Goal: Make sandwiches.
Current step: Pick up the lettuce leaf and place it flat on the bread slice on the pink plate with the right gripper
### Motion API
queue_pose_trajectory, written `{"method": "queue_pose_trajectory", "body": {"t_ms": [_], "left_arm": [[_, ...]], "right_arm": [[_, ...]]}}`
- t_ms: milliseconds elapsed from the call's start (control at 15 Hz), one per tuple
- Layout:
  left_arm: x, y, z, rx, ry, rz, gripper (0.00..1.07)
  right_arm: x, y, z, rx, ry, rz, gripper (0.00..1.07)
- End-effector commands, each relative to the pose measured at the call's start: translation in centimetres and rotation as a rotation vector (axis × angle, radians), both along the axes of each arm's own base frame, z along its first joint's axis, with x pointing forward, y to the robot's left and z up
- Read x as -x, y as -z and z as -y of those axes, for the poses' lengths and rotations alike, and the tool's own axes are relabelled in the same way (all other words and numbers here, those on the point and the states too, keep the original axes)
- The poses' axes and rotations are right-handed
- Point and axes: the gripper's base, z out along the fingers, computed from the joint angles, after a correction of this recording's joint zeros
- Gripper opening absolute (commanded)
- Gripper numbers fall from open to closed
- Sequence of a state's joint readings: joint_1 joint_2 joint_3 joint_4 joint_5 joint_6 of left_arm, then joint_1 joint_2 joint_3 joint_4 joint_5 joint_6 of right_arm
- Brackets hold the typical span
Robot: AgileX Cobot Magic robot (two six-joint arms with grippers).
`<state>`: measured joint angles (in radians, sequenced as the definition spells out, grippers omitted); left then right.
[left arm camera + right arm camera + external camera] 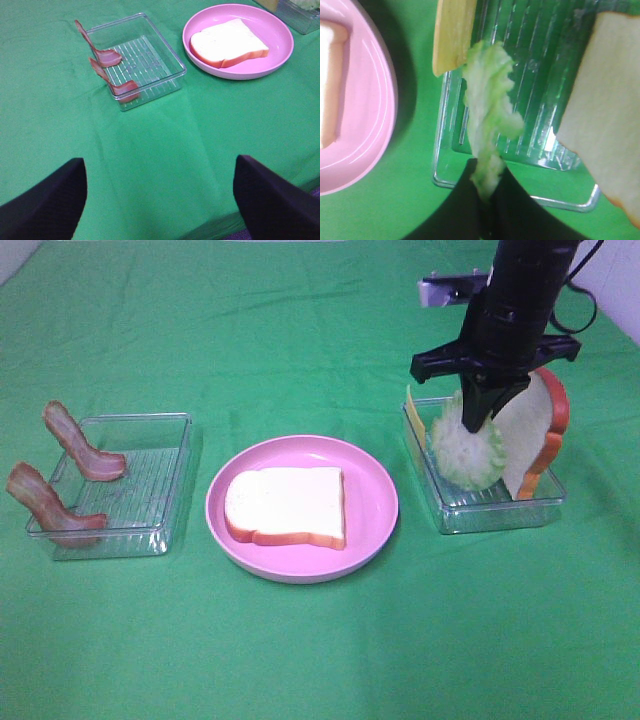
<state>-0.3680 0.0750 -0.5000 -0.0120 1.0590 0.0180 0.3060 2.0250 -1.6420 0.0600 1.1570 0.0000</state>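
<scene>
My right claw is pinched together on the top edge of the lettuce leaf, which hangs from my fingertips, pale green and ruffled, over the ribbed floor of the clear right tray. I cannot tell whether the leaf's lower edge touches that floor. Just beside the leaf, toward the middle of the worktop, the yellow cheese slice stands on edge against the tray wall. On the leaf's other side the upright bread slice leans in the same tray, white face toward the lettuce, orange-brown crust outward. Beyond the tray, at the middle of the worktop, sits the round pink plate with the flat bread slice lying on it, nothing stacked on top. Further over, well apart from my right claw, the clear left tray holds two reddish-brown bacon strips, each propped with one end in the tray and the other rising over its outer wall. My left claw hovers with its fingers wide apart over the green cloth of the worktop, holding nothing, near the bacon tray but not touching it.
</scene>
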Motion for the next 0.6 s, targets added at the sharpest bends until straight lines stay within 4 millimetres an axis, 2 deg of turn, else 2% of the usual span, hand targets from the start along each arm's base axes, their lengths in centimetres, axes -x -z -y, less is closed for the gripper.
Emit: {"method": "queue_pose_trajectory", "body": {"t_ms": [67,133,200,333,400,467,600], "left_arm": [[0.1,-0.1,0.1,0.015,0.009,0.015,0.76],[0.1,-0.1,0.1,0.015,0.009,0.015,0.76],[0.1,-0.1,0.1,0.015,0.009,0.015,0.76],[0.1,-0.1,0.1,0.015,0.009,0.015,0.76],[0.1,-0.1,0.1,0.015,0.009,0.015,0.76],[0.1,-0.1,0.1,0.015,0.009,0.015,0.76],[0.1,-0.1,0.1,0.015,0.009,0.015,0.76]], "right_arm": [[1.1,-4.3,0.5,-0.019,0.007,0.094,0.00],[2.1,-6.9,0.5,-0.074,0.007,0.147,0.00],[2.9,-8.5,0.4,-0.123,-0.014,0.178,0.00],[4.3,-10.4,-0.2,-0.225,-0.052,0.185,0.00],[4.3,-10.4,-0.2,-0.225,-0.052,0.185,0.00],[4.7,-11.0,-0.8,-0.298,-0.074,0.180,0.00],[5.1,-11.5,-3.2,-0.584,-0.194,0.175,0.00]]}}
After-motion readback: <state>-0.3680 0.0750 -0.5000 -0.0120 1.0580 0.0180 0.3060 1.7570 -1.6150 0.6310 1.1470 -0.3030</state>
